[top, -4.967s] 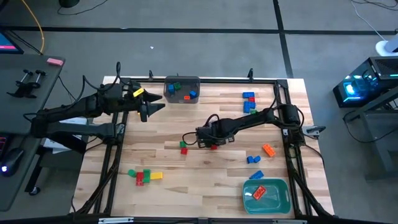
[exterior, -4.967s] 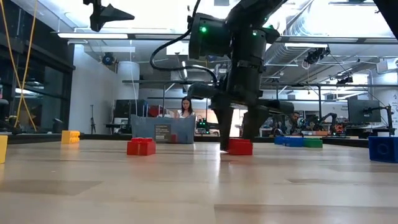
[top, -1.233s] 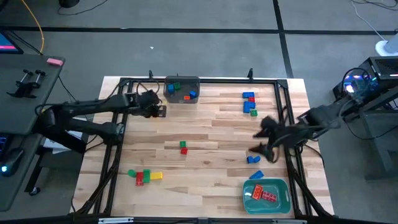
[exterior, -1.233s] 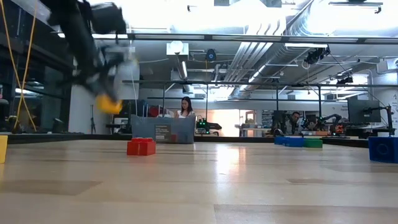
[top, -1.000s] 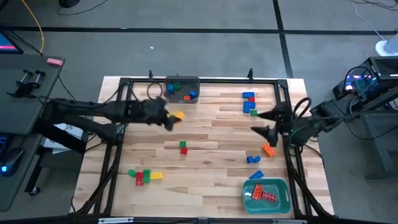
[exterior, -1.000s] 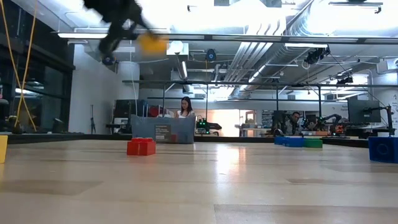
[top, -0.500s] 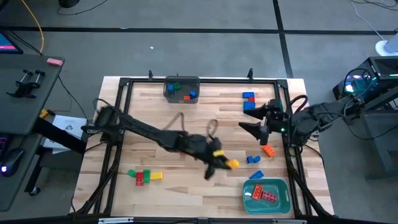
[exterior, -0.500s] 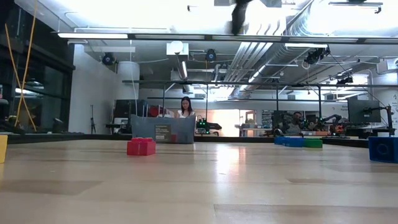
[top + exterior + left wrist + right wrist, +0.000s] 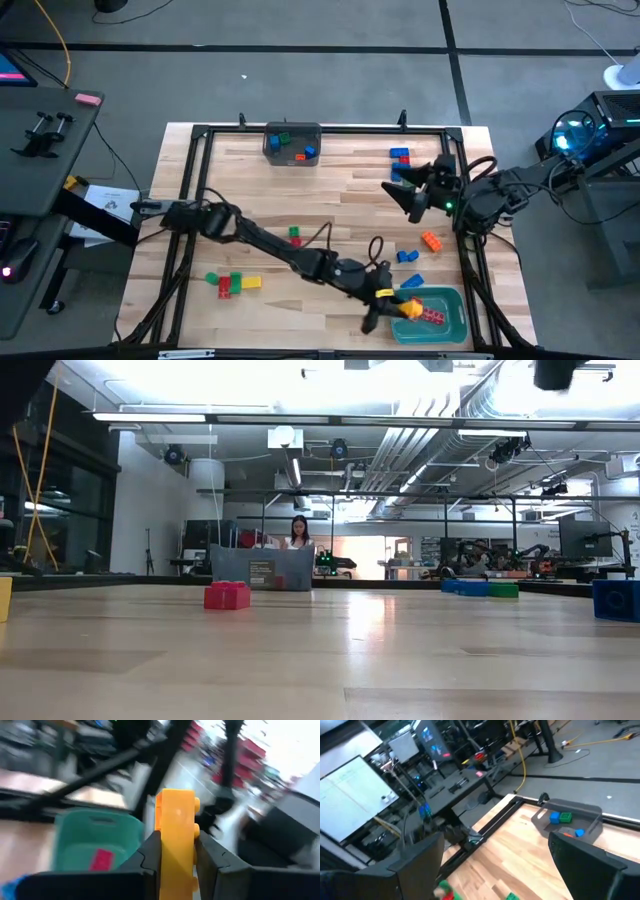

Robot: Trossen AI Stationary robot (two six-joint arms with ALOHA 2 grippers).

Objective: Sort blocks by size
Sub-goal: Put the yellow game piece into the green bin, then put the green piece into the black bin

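No lettering, brand, number or sign can be read in any view. A pale label on the grey bin (image 9: 262,570) (seen from the low camera, far across the desk (image 9: 320,660)) is too small to make out.

We see the left pincer (image 9: 385,308) at the tray (image 9: 452,326) in the worktop's (image 9: 330,190) front right corner, gripping a long block (image 9: 409,309). Bin (image 9: 292,143) at rear edge. Right pincer (image 9: 403,190) hangs at the right edge, fingers apart. Loose blocks (image 9: 233,283) front left.
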